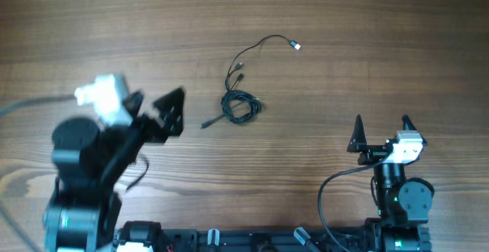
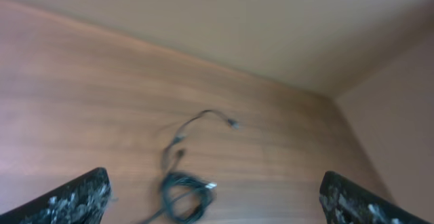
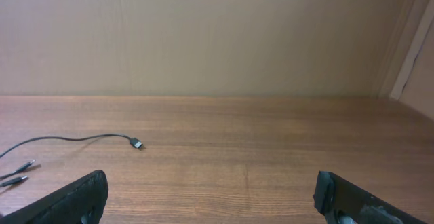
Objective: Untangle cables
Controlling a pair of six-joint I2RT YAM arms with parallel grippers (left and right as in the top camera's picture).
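Here, the cables (image 1: 241, 105) lie near the middle of the wood table (image 1: 397, 38), bunched into a small dark coil with several ends straying out. One strand arcs away from the coil toward the right and ends in a silvery plug (image 1: 296, 46). Two short ends (image 1: 238, 70) with small plugs reach out on the coil's far side, and another plug (image 1: 205, 124) sticks out at its near left. The left gripper (image 1: 174, 113) hovers left of the coil, near but not touching, its jaws spread wide and empty. Its blurred wrist view shows the coil ahead, between the fingertips. The right gripper (image 1: 382, 122) stands well apart at the table's right, jaws likewise wide, holding nothing. Its wrist view catches only the silvery-plug strand and two plug ends at the left edge.
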